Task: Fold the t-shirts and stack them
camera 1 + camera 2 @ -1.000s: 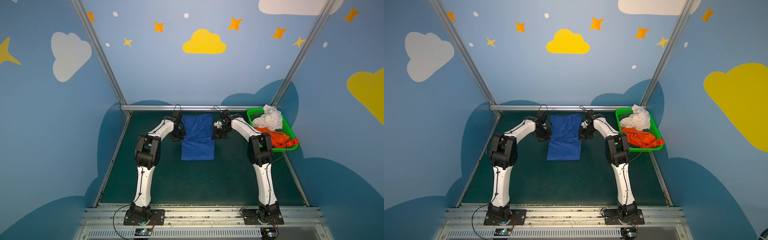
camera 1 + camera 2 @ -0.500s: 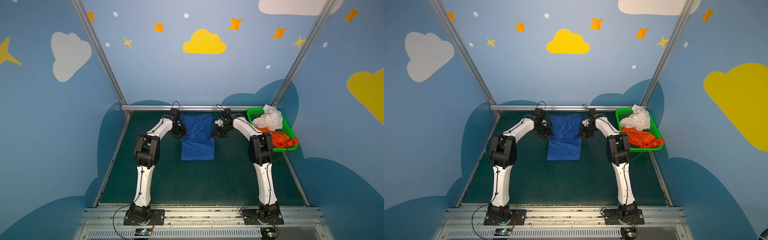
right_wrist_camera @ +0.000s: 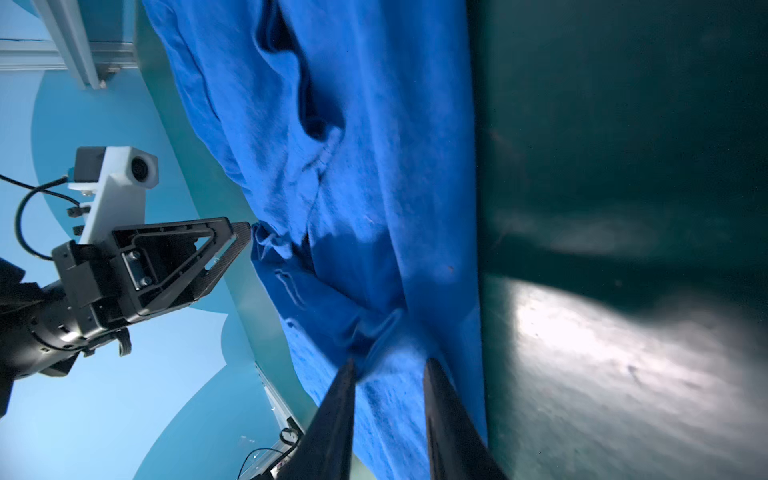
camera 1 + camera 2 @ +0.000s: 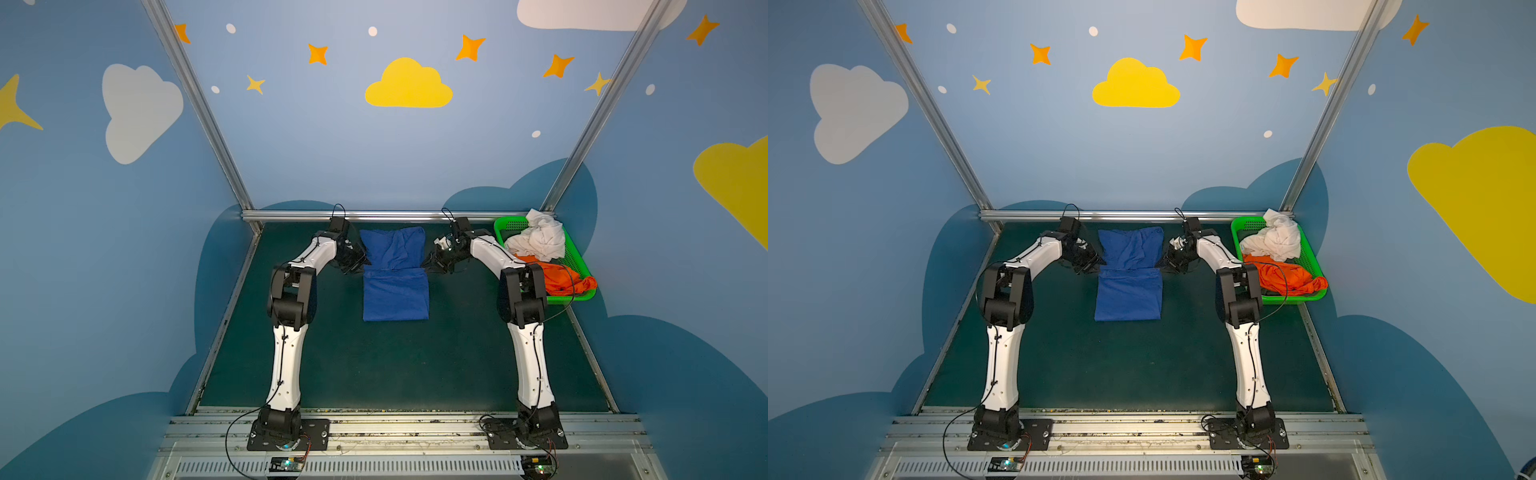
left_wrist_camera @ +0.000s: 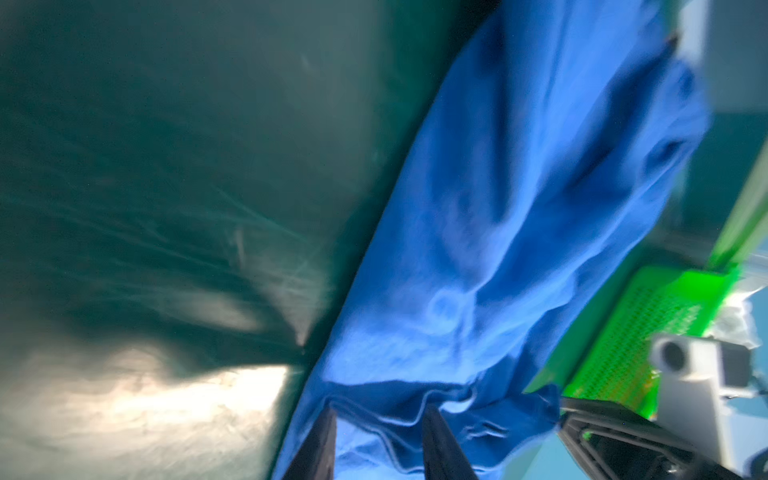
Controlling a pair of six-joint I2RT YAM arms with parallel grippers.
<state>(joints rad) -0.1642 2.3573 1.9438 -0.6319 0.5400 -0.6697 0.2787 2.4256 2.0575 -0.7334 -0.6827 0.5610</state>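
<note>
Two tools each show a gap between their tips: the left tool [image 4: 361, 262] and right tool [image 4: 427, 266] sit at the sides of the blue t-shirt [image 4: 395, 291], folded on the far middle of the surface [image 4: 395, 365]. I would lift both away together, so no cloth snags.

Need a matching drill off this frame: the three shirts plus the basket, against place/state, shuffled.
Things:
1. blue t-shirt
2. white t-shirt
3. orange t-shirt
4. green basket

Place/state:
A. crumpled at the basket's far end
B. standing at the far right corner of the mat
C. part-folded, lying mid-mat
D. spilling over the basket's near end

Pairs: 1-C, 2-A, 3-D, 4-B
</note>
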